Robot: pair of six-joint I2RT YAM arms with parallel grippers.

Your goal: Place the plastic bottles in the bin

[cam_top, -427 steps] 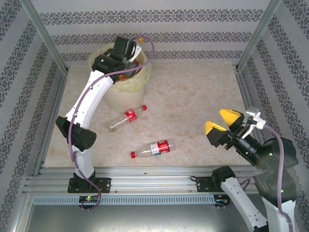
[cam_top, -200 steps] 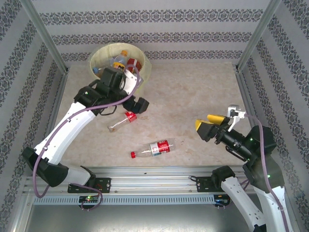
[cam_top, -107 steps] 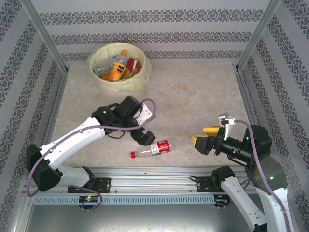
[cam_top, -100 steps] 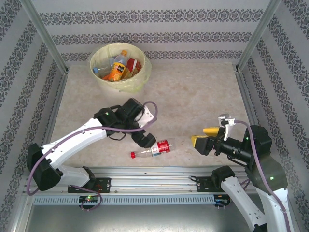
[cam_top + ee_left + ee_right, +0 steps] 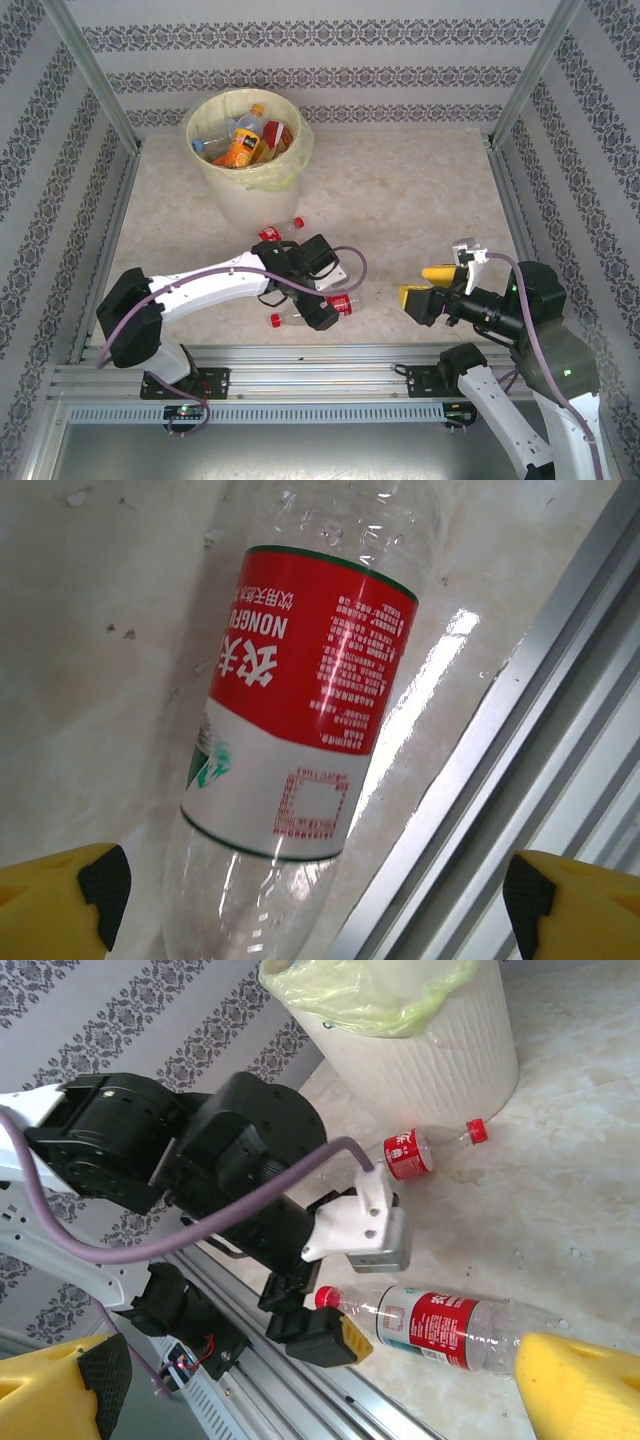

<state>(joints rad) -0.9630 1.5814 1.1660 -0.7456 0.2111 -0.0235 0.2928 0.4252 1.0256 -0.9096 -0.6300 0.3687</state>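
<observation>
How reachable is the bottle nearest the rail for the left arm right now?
Probably reachable: the left hand hangs open over the red-labelled bottle, which lies flat between its fingertips with nothing in the way.

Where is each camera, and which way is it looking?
Top external: high behind the robot, looking down on the bin, left arm and right arm.
Left wrist: on the left arm, facing down at the near bottle; yellow fingertips show.
Right wrist: on the right arm, facing the left gripper; yellow fingertips show.
Both wrist views share the near bottle.
</observation>
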